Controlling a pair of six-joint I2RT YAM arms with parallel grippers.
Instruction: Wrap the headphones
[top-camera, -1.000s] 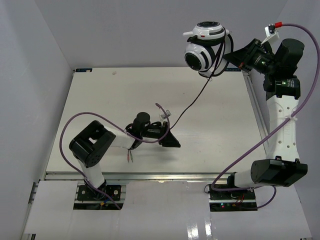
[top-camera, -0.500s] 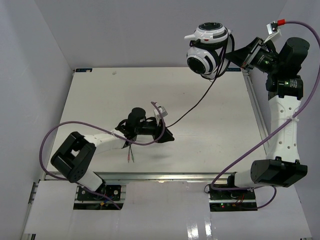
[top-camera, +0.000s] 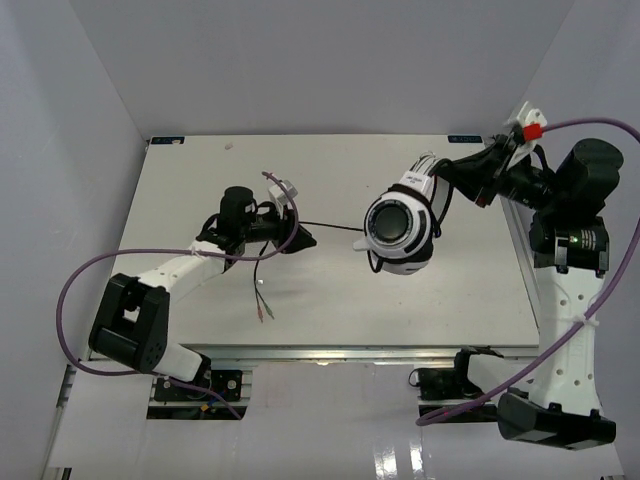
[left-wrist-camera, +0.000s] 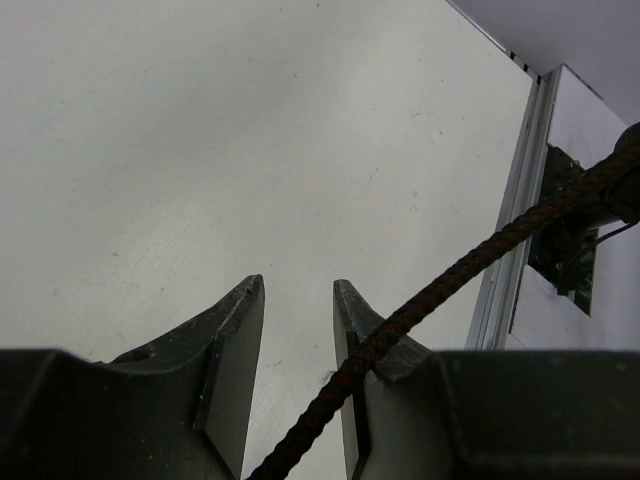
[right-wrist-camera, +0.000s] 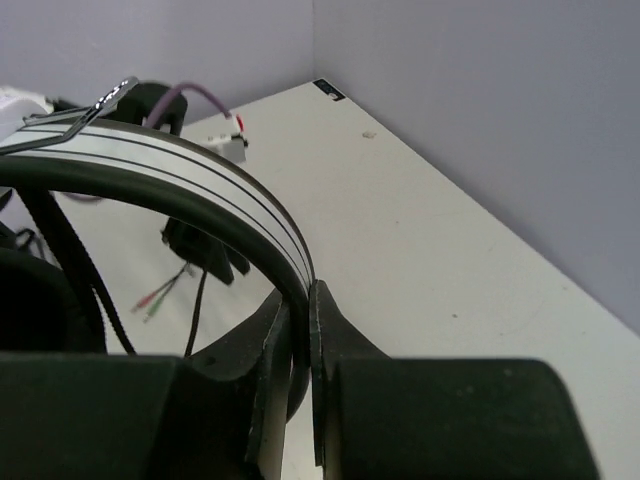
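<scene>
white headphones (top-camera: 400, 228), one pair, one black cord (left-wrist-camera: 460, 282), left tool (left-wrist-camera: 297, 283), right tool (right-wrist-camera: 300, 295)

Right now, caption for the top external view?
Right gripper clamps the white over-ear headphones by their headband above the white table; their thin black cord runs to the open left gripper.

No text that can be read

No word, brand or number is legible in any view. Far ahead of the right gripper (right-wrist-camera: 300, 300), a small dark sticker (right-wrist-camera: 330, 92) sits at the corner of the table (right-wrist-camera: 430, 240), too small to read. The headband of the headphones (right-wrist-camera: 200, 172) between its fingers carries only thin black lines
</scene>
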